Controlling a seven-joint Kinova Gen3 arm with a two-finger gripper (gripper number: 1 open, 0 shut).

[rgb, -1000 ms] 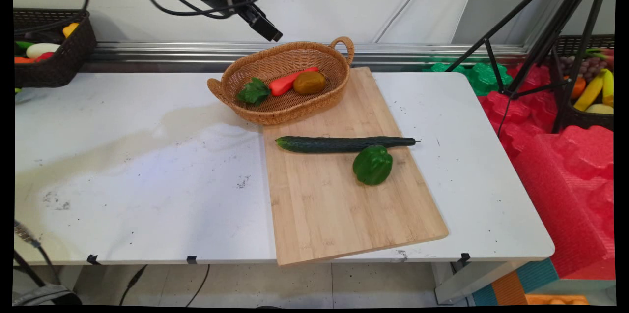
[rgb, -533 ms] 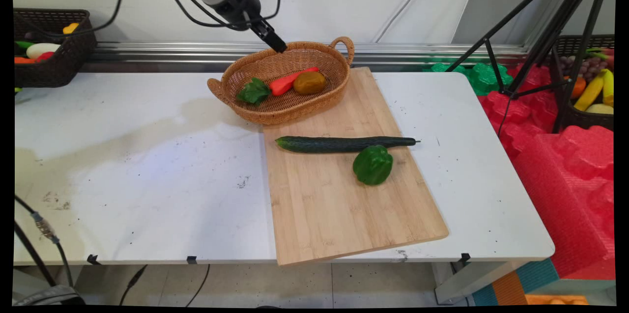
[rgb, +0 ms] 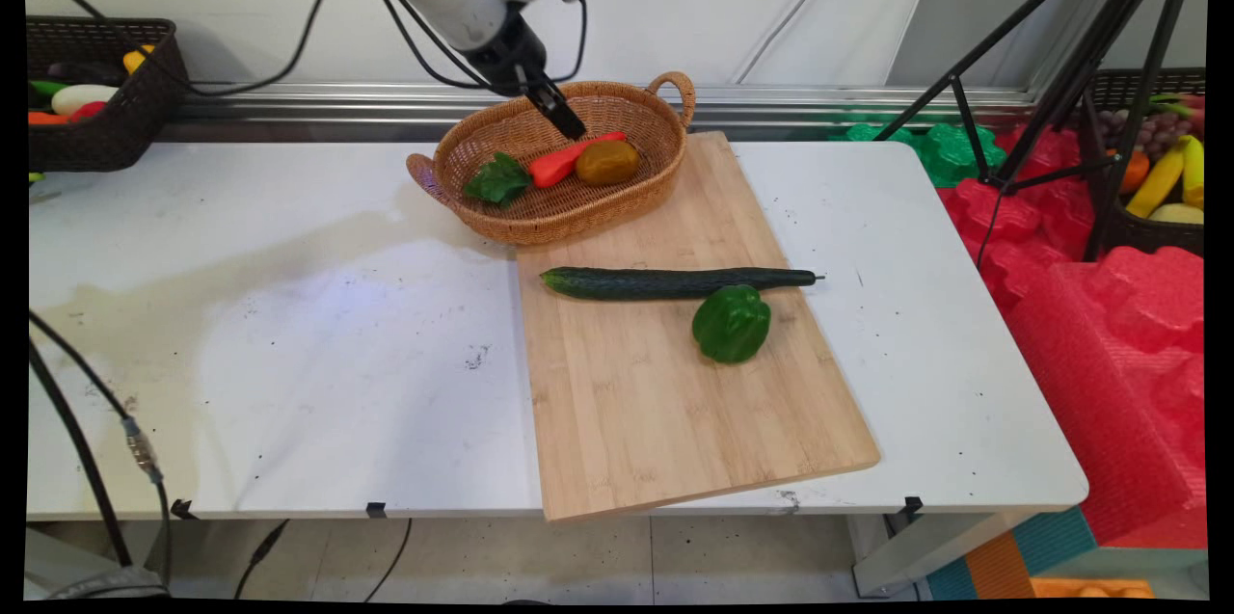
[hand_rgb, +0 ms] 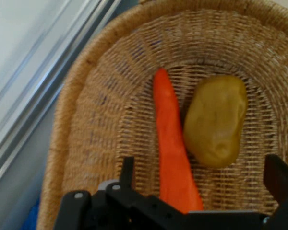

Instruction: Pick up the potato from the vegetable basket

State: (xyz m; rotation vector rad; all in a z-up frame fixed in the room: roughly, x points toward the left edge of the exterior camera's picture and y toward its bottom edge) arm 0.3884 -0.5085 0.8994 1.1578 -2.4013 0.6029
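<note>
My gripper (rgb: 571, 124) hangs open just above the back of a woven basket (rgb: 540, 221), nothing between its fingers. In the hand view the gripper (hand_rgb: 204, 181) straddles an orange carrot (hand_rgb: 170, 153), with a yellow-brown potato (hand_rgb: 216, 120) lying right beside it. The basket wall (hand_rgb: 86, 124) curves round both. In the main view the carrot (rgb: 564, 161) and potato (rgb: 607, 162) lie inside the basket next to a green leafy vegetable (rgb: 497, 178). A long cucumber (rgb: 675, 282) and a green pepper (rgb: 731, 323) rest on the wooden cutting board (rgb: 656, 421).
A dark basket (rgb: 106, 127) of vegetables stands at the back left. A black tripod (rgb: 1060, 65), red foam (rgb: 1109, 325) and a fruit basket (rgb: 1157, 209) are off the table's right end. Black cables (rgb: 87, 460) hang at the front left.
The gripper has come down and to the right, from above the wall behind the basket to just over the carrot inside it. The vegetables have not moved.
</note>
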